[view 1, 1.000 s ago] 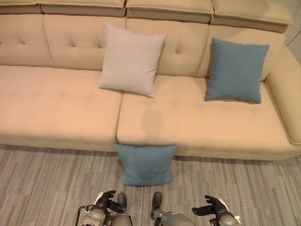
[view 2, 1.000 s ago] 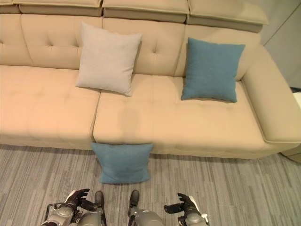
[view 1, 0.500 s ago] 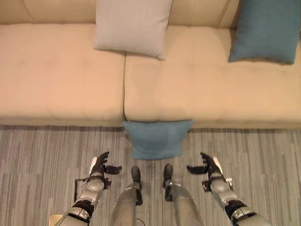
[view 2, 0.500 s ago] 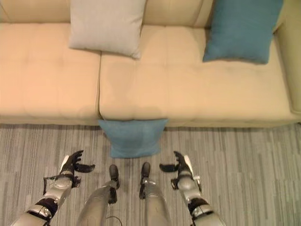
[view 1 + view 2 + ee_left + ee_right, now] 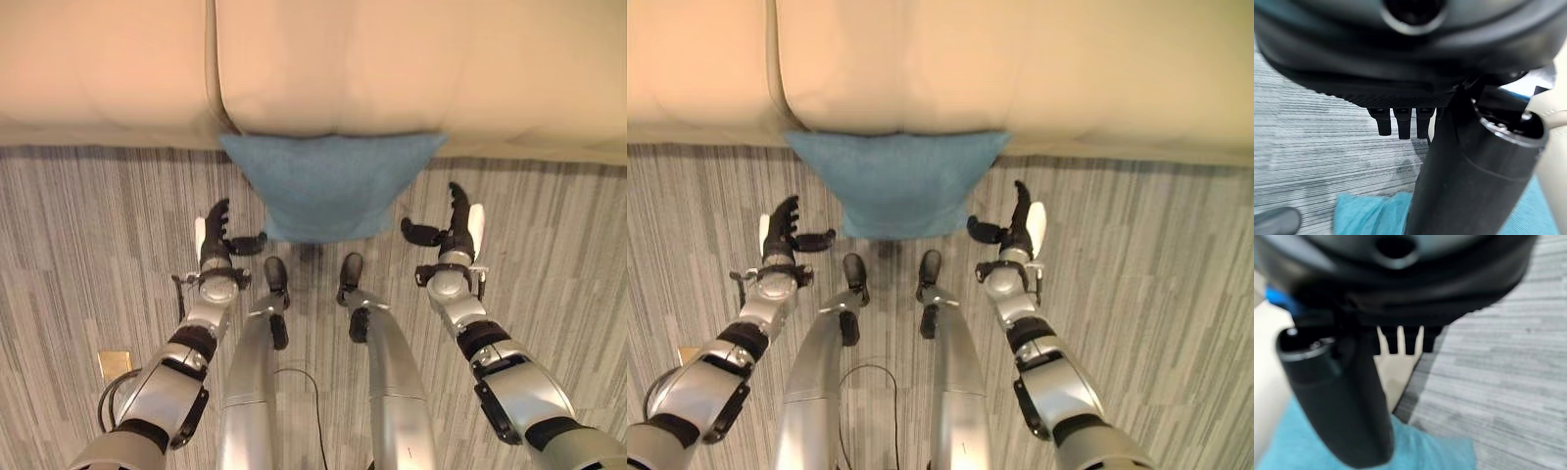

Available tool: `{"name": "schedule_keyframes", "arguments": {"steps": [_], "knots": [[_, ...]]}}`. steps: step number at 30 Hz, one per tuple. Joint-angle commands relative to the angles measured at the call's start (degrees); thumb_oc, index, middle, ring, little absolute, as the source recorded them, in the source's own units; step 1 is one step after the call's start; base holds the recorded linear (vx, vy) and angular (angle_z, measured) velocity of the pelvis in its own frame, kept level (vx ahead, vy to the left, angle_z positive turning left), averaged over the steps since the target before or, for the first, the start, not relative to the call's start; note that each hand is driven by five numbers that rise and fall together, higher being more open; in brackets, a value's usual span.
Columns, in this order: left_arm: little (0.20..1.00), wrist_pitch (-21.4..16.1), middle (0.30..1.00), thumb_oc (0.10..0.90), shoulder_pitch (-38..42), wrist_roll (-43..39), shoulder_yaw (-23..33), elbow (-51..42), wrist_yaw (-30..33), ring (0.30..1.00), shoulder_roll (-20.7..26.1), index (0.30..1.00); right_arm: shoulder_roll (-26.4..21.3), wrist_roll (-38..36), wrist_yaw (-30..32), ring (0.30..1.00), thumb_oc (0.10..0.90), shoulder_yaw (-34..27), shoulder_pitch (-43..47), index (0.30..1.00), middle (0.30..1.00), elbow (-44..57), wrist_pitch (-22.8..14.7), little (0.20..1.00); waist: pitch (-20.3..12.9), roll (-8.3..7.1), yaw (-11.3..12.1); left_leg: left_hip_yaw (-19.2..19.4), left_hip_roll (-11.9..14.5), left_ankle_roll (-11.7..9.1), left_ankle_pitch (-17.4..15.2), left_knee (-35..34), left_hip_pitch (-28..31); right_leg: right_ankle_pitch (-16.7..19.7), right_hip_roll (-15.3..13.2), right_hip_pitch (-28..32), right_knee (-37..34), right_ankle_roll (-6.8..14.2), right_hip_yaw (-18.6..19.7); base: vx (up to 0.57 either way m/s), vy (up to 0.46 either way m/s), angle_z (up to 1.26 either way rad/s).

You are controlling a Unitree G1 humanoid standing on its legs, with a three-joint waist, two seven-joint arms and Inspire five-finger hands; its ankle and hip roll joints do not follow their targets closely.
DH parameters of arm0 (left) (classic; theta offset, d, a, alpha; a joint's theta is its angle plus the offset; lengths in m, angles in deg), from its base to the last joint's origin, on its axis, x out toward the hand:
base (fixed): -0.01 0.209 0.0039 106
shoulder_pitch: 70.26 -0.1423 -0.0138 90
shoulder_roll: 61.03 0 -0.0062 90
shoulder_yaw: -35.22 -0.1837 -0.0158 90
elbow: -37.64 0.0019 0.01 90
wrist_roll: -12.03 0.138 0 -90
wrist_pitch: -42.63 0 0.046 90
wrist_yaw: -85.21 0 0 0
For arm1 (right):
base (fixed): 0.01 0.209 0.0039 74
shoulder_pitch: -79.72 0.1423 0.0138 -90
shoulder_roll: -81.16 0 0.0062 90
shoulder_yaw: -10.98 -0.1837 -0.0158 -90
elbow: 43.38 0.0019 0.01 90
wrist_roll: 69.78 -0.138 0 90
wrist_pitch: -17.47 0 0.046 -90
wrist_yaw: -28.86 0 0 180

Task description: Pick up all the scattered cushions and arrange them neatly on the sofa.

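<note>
Square teal fabric cushion [image 5: 331,184] lying on the grey striped carpet floor [image 5: 88,245], top edge leaning against the beige sofa [image 5: 392,69] front. Left hand [image 5: 214,243] and right hand [image 5: 453,227] just beside its two lower corners, fingers straight, thumbs spread, grasping nothing. Best to close in evenly from both sides, then lift. No containers here.

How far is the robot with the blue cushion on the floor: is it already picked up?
Not yet. The blue cushion lies on the floor, leaning against the sofa front. The left hand and right hand are open, one on each side of it, not touching. Left: grasp it, lift it, place it on the sofa seat.
</note>
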Motion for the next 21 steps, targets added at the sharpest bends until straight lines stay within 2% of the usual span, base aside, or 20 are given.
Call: {"name": "schedule_keyframes", "arguments": {"steps": [1,10,21], "knots": [[0.9,-4.32,0.9,0.8,-4.69,-4.05,2.63,0.58,1.58,0.9,0.25,0.9,-1.78,-5.78,0.66,0.9,0.8,0.14,-4.24,0.9,0.9,-0.13,-4.15,0.9,-9.07,2.93,0.08,-3.51,0.73,-1.9,-3.76,0.63,-4.5,-4.92,0.09,-0.58,-0.41,4.83,1.61,0.02,-0.033,-0.02],[0.9,-4.55,0.9,0.8,1.31,-9.11,2.25,0.8,-2.79,0.9,3.26,0.9,-6.04,-12.84,-3.87,0.9,0.8,1.02,2.71,0.9,0.9,-1.45,-5.62,0.9,-10.65,3.16,0.45,-3.65,-0.1,-1.6,-2.74,1.71,-13.9,-4.86,-0.17,-10.8,2.82,5.49,2.77,0.0,-0.027,0.01],[0.9,-4.67,0.9,0.8,10.63,-10.66,-1.96,-0.11,-6.22,0.9,6.21,0.9,-10.19,-15.2,-6.19,0.9,0.8,5.83,13.02,0.9,0.9,-1.74,-5.72,0.9,-10.77,3.65,0.73,-4.11,-0.84,-1.52,-0.94,-0.74,-18.37,-4.17,-0.36,-15.39,1.77,6.56,3.21,0.01,-0.013,0.01]]}}
